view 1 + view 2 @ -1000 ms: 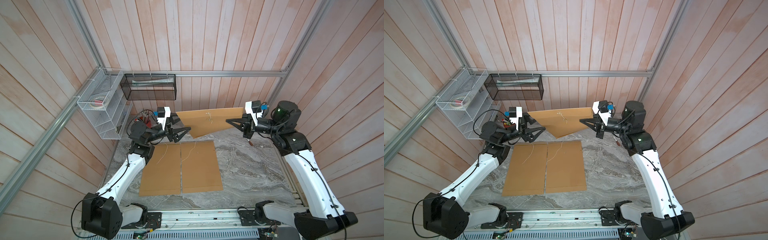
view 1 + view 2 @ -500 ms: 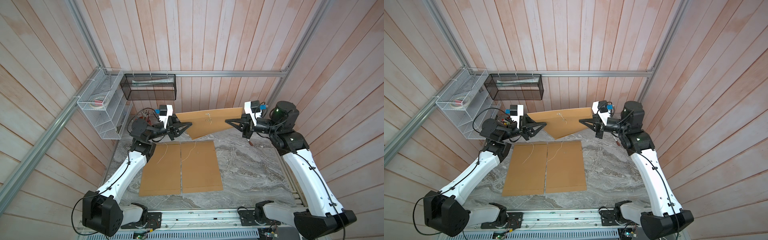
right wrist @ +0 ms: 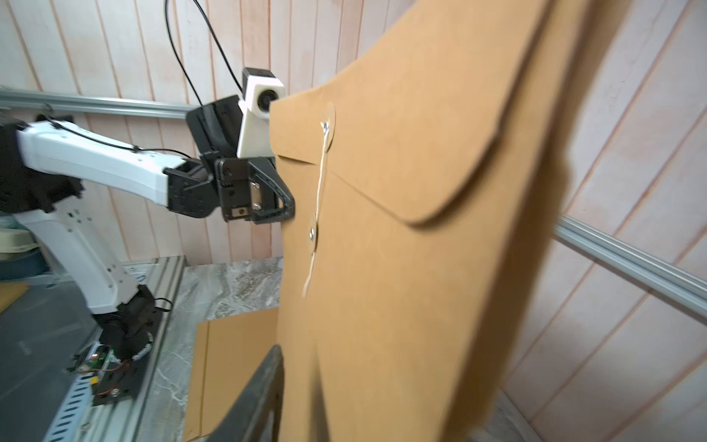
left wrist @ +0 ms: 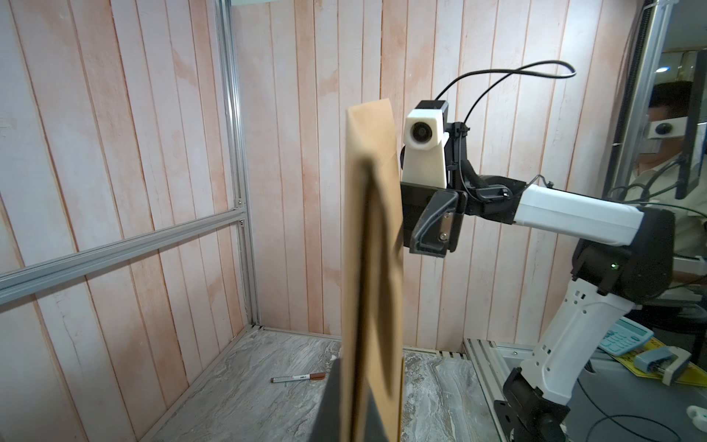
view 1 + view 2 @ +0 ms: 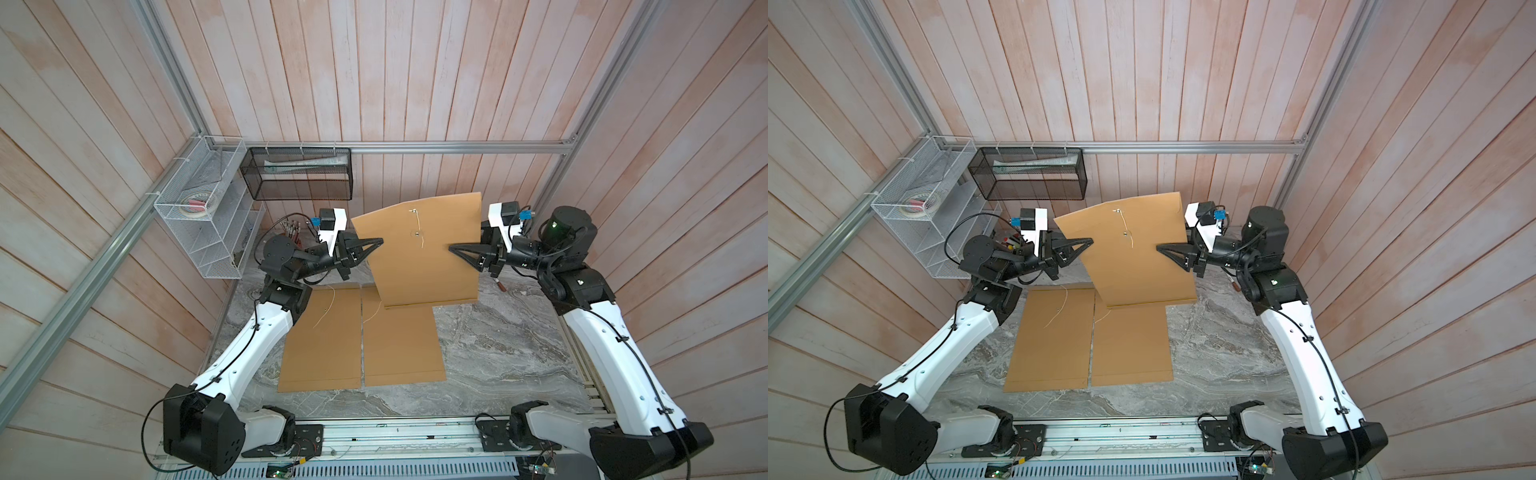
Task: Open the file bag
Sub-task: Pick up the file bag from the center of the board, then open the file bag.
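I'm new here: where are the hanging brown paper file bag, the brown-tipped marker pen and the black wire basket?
hanging brown paper file bag (image 5: 419, 266): a top view, its front face.
brown-tipped marker pen (image 4: 298, 378): left wrist view, barrel.
black wire basket (image 5: 301, 185): a top view, front mesh wall.

I see the file bag (image 5: 419, 257) in matt brown paper, matt paper envelopes (image 5: 324, 345) on the smooth marbled table (image 5: 498, 353) beneath it, white wire-metal rack (image 5: 195, 245), pale wood walls (image 5: 395, 83) behind it

left end effector (image 5: 378, 240) pinched shut | right end effector (image 5: 452, 248) jaws parted | both arms raised, tips facing inward
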Action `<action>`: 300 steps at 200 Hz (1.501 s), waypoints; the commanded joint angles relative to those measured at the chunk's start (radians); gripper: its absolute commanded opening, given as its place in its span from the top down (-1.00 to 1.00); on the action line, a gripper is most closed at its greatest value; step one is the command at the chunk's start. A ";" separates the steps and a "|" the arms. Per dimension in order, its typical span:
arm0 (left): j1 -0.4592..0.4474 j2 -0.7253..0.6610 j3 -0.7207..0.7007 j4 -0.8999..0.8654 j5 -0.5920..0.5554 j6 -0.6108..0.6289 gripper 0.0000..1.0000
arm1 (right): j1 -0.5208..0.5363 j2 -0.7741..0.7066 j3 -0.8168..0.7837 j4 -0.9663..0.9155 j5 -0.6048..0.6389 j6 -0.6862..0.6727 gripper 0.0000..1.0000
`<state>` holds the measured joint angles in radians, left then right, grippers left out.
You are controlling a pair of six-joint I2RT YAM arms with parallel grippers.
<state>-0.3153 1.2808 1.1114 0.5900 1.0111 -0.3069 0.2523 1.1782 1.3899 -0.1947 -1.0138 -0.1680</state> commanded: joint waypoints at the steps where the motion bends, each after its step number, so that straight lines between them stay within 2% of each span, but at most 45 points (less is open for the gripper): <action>1: -0.002 -0.063 0.012 -0.078 -0.066 0.075 1.00 | -0.002 -0.062 -0.065 0.085 0.140 0.081 -0.06; 50: -0.001 -0.152 0.013 -0.257 -0.157 0.191 1.00 | -0.002 -0.176 -0.190 0.114 0.417 0.129 -0.18; 83: -0.002 -0.186 0.003 -0.312 -0.238 0.217 1.00 | 0.024 -0.193 -0.203 0.112 0.479 0.166 -0.15; 102: -0.004 -0.196 -0.011 -0.303 -0.276 0.205 1.00 | 0.094 -0.194 -0.208 0.119 0.579 0.168 -0.05; 135: -0.029 -0.189 -0.002 -0.310 -0.291 0.211 1.00 | 0.268 -0.158 -0.230 0.232 0.713 0.198 0.28; 158: -0.071 -0.184 0.007 -0.334 -0.305 0.224 1.00 | 0.378 -0.111 -0.231 0.325 0.804 0.197 0.36; 210: -0.114 -0.190 -0.007 -0.336 -0.306 0.224 1.00 | 0.401 -0.039 -0.235 0.449 0.782 0.221 0.37; 300: -0.144 -0.171 -0.002 -0.329 -0.292 0.224 1.00 | 0.404 -0.008 -0.236 0.497 0.694 0.231 0.37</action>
<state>-0.4500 1.1019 1.1103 0.2539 0.7212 -0.0963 0.6487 1.1633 1.1591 0.2630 -0.2790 0.0525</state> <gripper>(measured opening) 0.048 0.316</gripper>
